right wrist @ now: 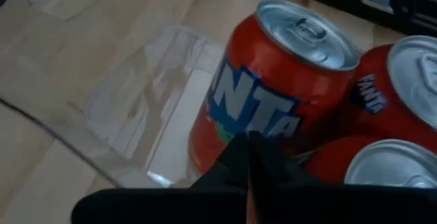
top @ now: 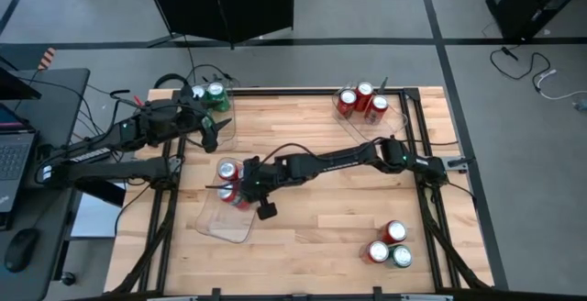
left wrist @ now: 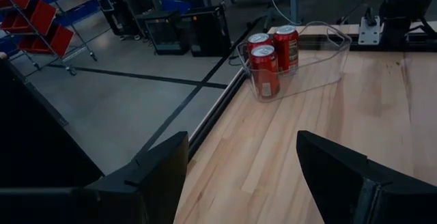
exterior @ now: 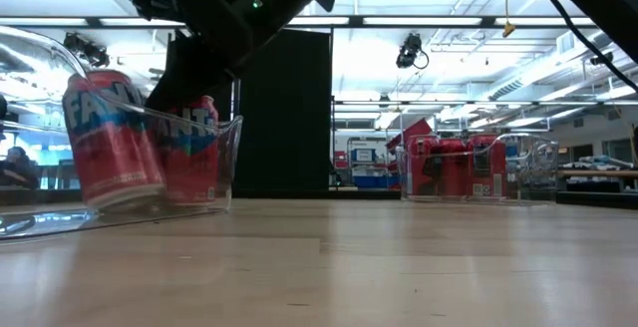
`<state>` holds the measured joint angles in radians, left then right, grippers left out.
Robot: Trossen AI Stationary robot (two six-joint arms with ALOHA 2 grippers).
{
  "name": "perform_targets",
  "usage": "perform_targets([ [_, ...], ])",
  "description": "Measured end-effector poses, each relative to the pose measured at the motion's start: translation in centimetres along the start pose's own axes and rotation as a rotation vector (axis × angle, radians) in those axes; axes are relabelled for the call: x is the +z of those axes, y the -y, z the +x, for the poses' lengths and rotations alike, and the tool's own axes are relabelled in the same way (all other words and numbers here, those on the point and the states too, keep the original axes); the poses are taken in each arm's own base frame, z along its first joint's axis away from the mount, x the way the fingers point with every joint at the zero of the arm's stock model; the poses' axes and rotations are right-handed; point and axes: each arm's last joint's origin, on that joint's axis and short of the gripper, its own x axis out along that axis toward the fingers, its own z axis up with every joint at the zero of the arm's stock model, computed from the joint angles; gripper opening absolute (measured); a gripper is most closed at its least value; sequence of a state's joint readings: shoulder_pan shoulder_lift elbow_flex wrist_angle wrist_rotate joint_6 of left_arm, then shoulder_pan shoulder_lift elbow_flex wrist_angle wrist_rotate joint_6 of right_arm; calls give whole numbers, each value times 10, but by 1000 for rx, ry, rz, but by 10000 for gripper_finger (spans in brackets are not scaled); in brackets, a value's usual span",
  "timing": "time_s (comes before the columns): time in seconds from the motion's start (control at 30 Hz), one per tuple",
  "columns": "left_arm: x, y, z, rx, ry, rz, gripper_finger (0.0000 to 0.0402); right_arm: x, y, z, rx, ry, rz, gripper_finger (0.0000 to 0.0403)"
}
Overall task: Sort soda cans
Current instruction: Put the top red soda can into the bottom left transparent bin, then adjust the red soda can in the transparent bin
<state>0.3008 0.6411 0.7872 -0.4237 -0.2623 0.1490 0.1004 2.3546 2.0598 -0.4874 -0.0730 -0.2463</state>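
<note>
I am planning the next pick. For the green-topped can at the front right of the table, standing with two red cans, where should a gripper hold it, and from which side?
Hold the green can around its round body, coming straight down from above. It stands upright, and the two red cans crowd its left and far sides, so probably set the fingers across the free right and front sides. The right gripper is at the clear tray.
</note>
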Motion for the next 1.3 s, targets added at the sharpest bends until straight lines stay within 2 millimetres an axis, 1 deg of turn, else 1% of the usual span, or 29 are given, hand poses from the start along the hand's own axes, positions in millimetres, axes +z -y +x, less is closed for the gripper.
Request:
perform_targets([
  [0.17,-1,0,0,-1,-6,2,275,-3,-3,-1,15,-34,-1,0],
  [0.47,-1,0,0,-2,-15,0,275,-3,-3,-3,20,-42,5,11],
  [0.57,-2,0,0,-2,-15,0,275,-6,-5,-4,41,-86,14,12],
  [0.63,-2,0,0,-2,-16,0,275,-10,-7,-5,90,-121,39,9],
  [0.73,-2,0,0,-2,-16,-1,275,-12,-8,-5,155,-126,99,4],
  [0.9,-2,0,0,-2,-16,-16,275,-10,-9,-3,161,-103,165,1],
  [1.17,-2,1,1,-4,-21,-25,275,-10,-9,-2,155,-114,290,0],
  [1.23,-3,2,2,-38,-34,-40,271,-10,-9,-2,155,-113,285,0],
  [1.3,-4,5,4,-120,-45,-61,262,-9,-9,-5,156,-114,272,0],
])
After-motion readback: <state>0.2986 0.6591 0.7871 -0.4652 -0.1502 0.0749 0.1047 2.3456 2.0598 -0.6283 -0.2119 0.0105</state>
